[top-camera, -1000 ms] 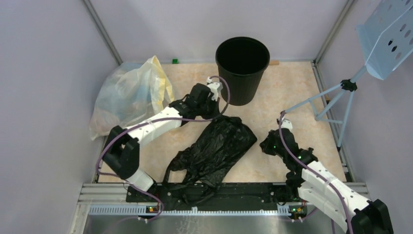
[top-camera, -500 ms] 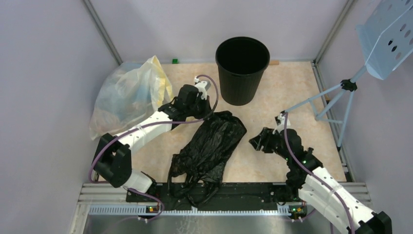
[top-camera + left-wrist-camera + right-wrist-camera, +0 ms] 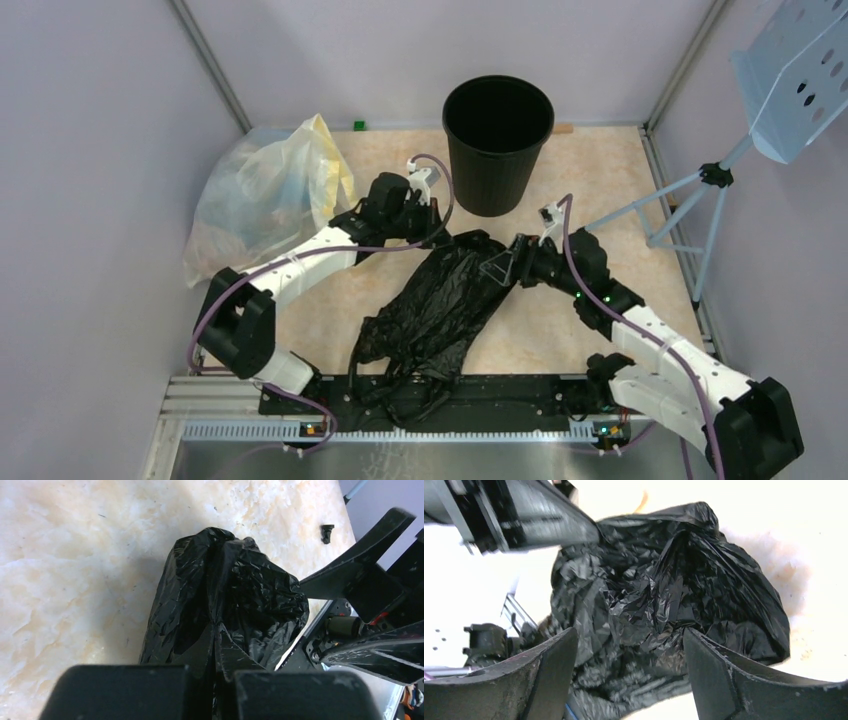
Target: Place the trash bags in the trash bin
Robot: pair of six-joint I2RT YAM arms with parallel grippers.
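Now we find the right gripper (image 3: 503,265) moved in from the right side of the table (image 3: 590,180) to the trash bag (image 3: 440,305), arm reaching forward-left, jaws spread wide at the bag's upper edge. The left gripper (image 3: 436,232) clamps the bag's top. The bag lies crumpled near the trash bin (image 3: 492,185).

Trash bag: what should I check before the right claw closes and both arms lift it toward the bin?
1. Left claw shut on trash bag: ok.
2. Right claw open, bag's far end lined up between its fingers: ok.
3. Trash bin upright, mouth unobstructed: ok.
4. Bag's near end free of the base plate: not ok; it drapes over it and might snag.
5. Room inside the bin: cannot tell, interior too dark.
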